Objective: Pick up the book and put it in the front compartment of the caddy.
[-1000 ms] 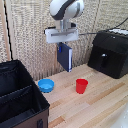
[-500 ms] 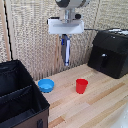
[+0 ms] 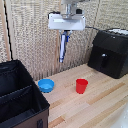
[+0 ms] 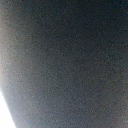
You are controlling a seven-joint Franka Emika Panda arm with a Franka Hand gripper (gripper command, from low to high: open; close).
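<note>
Up high, the fingers are clamped on the book, which hangs edge-on, upright, well above the wooden surface. Below it sit a blue bowl and red cup. The caddy stands at the exterior view's left, a black appliance at its right.

A white boxy gripper body is seen, wide and flat, with dark trim along its underside. Grey rounded wrist housing is mounted above it.
</note>
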